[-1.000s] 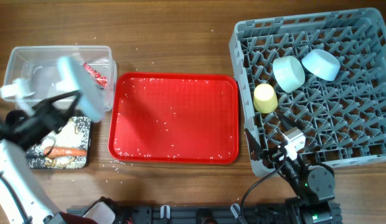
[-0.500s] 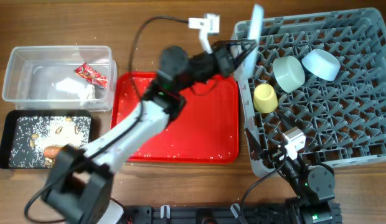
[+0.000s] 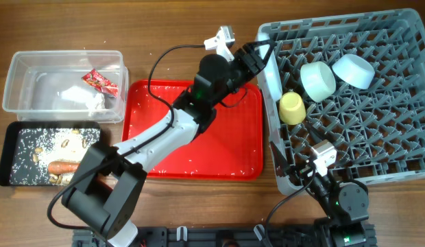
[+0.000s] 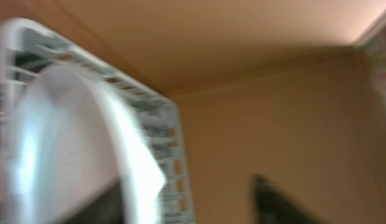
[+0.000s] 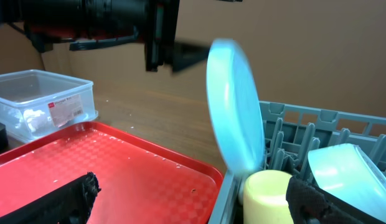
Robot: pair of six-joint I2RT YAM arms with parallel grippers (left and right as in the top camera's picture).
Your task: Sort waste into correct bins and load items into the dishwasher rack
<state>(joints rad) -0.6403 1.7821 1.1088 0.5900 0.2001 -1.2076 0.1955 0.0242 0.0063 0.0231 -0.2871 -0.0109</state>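
The pale blue plate stands on edge at the left side of the grey dishwasher rack, just behind the yellow cup. From overhead the plate shows only as a thin edge. My left gripper hovers at the rack's left wall, jaws apart. In the left wrist view the blurred plate lies against the left finger, well apart from the right one. Two mint bowls lie in the rack. My right gripper is open and holds nothing, low by the rack's front left corner.
The red tray lies under the left arm. A clear tub at far left holds the wrapper and tissue. The black tray below it holds the carrot and scraps.
My left arm swung from the bins across the red tray to the rack, carrying the plate. The plate now stands in the rack and the left jaws have come apart. The right arm stayed still.
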